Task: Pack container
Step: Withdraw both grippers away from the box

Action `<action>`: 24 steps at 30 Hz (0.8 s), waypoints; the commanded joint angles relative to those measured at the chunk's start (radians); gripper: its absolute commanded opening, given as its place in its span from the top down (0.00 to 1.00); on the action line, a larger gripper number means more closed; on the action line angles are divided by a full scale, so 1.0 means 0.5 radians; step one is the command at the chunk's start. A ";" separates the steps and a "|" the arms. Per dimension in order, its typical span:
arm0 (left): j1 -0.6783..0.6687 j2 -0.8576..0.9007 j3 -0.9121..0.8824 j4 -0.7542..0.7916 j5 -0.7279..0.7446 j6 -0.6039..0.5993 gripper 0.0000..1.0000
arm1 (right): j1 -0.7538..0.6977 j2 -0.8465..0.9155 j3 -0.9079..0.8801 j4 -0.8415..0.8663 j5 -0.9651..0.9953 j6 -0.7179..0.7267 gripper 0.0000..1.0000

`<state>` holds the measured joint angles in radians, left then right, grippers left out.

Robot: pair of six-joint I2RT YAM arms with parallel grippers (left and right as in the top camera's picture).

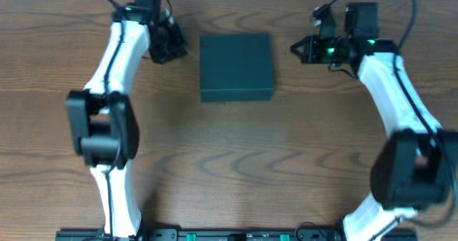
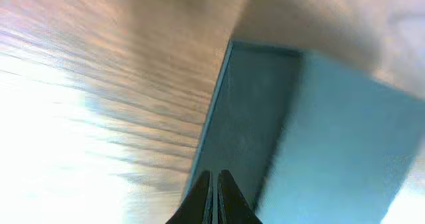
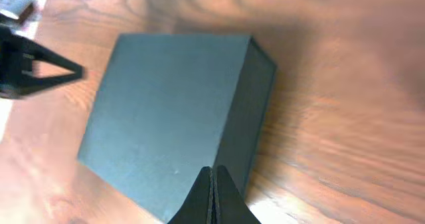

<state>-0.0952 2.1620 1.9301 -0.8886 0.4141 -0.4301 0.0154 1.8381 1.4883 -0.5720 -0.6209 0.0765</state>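
Note:
The container [image 1: 235, 64] is a dark greenish-black box lying at the back middle of the wooden table, its lid down flat. My left gripper [image 1: 179, 51] hangs just left of it, shut and empty; in the left wrist view its fingers [image 2: 214, 175] point at the container's [image 2: 265, 117] side wall. My right gripper [image 1: 295, 49] hovers just right of the container, also shut with nothing in it. In the right wrist view that gripper [image 3: 212, 170] sits over the container's [image 3: 166, 104] near top edge, and the left gripper's tip [image 3: 63, 70] shows beyond the far side.
Brown wood-grain table [image 1: 236, 155] spreads in front of the container. Both white arms [image 1: 107, 119] [image 1: 408, 126] come up from the front rail [image 1: 236, 235] along the left and right sides. Cables trail behind the wrists at the back edge.

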 commanded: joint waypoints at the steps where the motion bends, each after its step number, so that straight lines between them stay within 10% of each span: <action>1: 0.008 -0.376 0.017 -0.007 -0.260 0.211 0.94 | -0.002 -0.281 0.006 -0.056 0.226 -0.158 0.99; 4: 0.008 -0.552 0.017 -0.006 -0.309 0.289 0.94 | -0.002 -0.435 0.006 -0.117 0.249 -0.156 0.95; 5: 0.008 -0.596 0.017 -0.007 -0.310 0.333 0.75 | -0.002 -0.484 0.006 -0.140 0.249 -0.156 0.73; 6: 0.008 -0.636 0.017 -0.010 -0.314 0.362 0.13 | -0.002 -0.522 0.006 -0.169 0.250 -0.148 0.32; 7: 0.008 -0.660 0.017 -0.017 -0.323 0.360 0.05 | -0.002 -0.546 0.006 -0.196 0.247 -0.138 0.01; 24: 0.007 -0.687 0.016 -0.166 -0.320 0.360 0.05 | -0.002 -0.587 0.005 -0.622 0.247 -0.058 0.01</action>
<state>-0.0906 1.8111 1.9377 -0.9691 0.2687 -0.2642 0.0154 1.5490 1.4891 -0.8795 -0.4992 0.0406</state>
